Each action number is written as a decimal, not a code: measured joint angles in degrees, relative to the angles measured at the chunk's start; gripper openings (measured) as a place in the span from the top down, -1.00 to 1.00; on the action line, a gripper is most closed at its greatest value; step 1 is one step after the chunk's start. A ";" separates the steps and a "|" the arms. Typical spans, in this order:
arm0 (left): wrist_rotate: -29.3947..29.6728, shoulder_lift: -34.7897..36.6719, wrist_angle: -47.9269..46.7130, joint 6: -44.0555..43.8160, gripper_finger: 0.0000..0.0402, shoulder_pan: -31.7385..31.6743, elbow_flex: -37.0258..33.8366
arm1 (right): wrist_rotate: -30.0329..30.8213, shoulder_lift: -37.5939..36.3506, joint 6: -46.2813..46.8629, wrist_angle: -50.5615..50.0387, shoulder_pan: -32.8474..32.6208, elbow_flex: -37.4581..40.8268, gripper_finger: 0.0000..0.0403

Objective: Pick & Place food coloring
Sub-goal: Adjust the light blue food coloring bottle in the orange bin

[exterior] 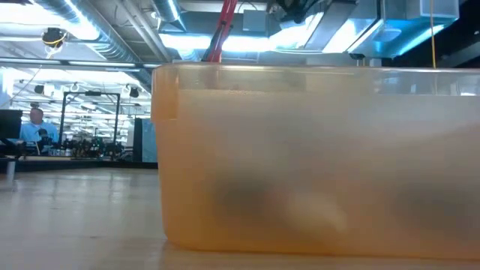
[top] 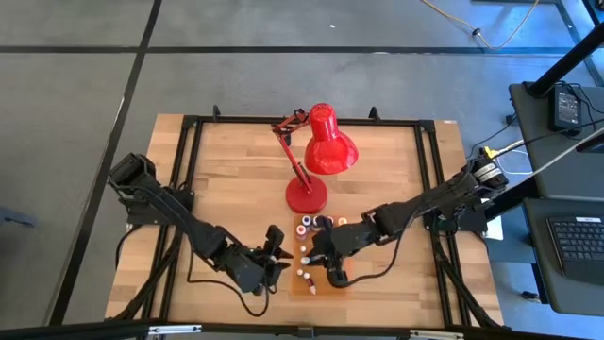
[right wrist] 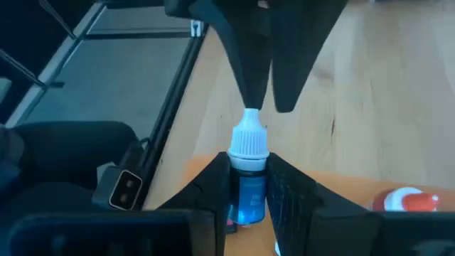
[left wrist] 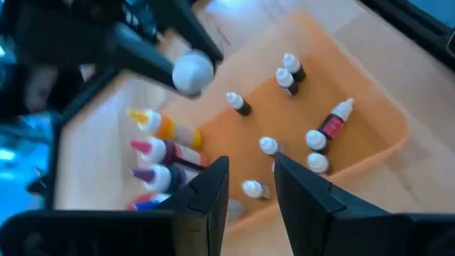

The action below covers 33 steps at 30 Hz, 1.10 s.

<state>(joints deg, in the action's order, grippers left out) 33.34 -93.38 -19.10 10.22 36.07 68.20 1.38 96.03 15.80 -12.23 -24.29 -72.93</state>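
My right gripper is shut on a tiny blue food coloring bottle with a white cap, above the orange tray near the table's near edge. My left gripper is open and holds nothing. It hovers just left of the tray, its fingers pointing at the held bottle's cap. Several small bottles lie and stand in the tray. A few more, orange, red and purple, stand in it, at the far end. My right gripper pinches the blue bottle between its two fingers at the top of the body, just under the white cap. The cap sticks out past the fingertips, toward my left gripper. The lower body shows between the fingers.
A red desk lamp stands mid-table, just beyond both grippers. A few bottles stand near its base, in the tray. In the low view the tray's orange wall fills the right two thirds of the picture. Bare wood lies to the table's left and right.
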 joint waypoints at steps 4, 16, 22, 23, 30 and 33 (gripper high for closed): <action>0.15 0.00 2.87 8.34 0.46 -0.08 0.00 | -0.24 0.04 2.85 1.02 0.19 0.00 0.59; 0.34 0.00 9.62 12.70 0.46 -1.64 0.00 | -3.01 1.29 4.80 3.88 0.30 -0.04 0.59; -3.01 0.00 12.82 16.92 0.48 -1.67 0.00 | -3.14 1.27 4.82 4.36 0.52 -0.04 0.59; -3.89 0.00 13.35 18.00 0.48 -1.68 0.00 | -3.17 1.27 4.81 4.44 0.51 -0.04 0.59; -6.39 0.00 14.54 21.07 0.49 -2.21 0.00 | -3.38 1.27 4.47 4.78 0.54 -0.04 0.59; -8.59 0.00 14.66 21.10 0.49 -2.61 0.07 | -3.40 1.27 3.44 4.81 0.51 -0.04 0.59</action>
<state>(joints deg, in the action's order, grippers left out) 24.75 -93.38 -4.44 31.32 33.46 68.27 -2.02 97.30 19.25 -7.42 -23.78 -72.97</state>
